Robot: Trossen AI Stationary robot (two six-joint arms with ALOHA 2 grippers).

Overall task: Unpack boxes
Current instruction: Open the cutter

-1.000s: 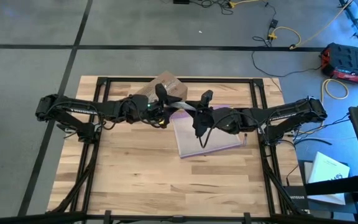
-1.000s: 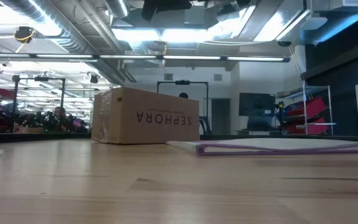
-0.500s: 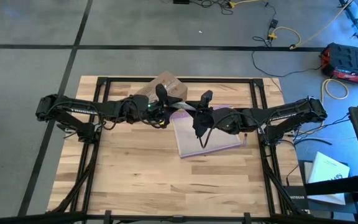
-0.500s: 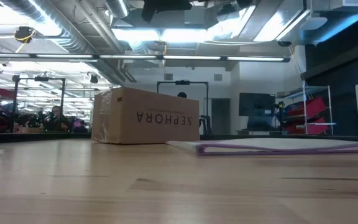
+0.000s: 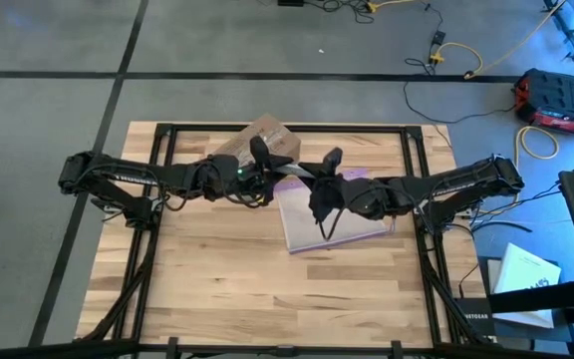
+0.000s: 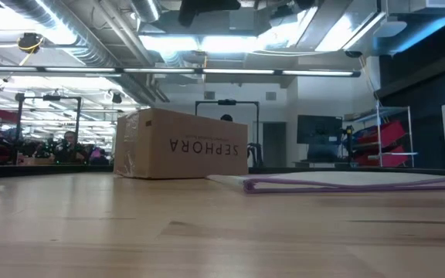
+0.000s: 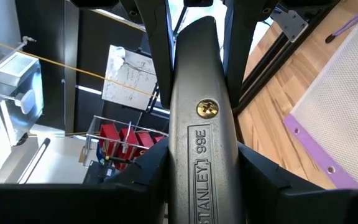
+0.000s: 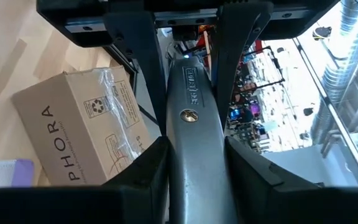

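A grey knife [image 7: 202, 155] is clamped from opposite ends between the left gripper [image 5: 259, 178] and the right gripper [image 5: 319, 179], above the mesh bag [image 5: 332, 214]. Beyond it, the box [image 6: 180, 144] is set at the table's [image 5: 227, 289] far edge, unopened. It is judged light, stiff and slick with tape, best steadied by its side walls.

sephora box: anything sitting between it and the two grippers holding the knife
Nothing visible. The box sits at the table's far edge, just beyond the left gripper and right gripper, both clamped on the grey knife. The bag lies beside it.
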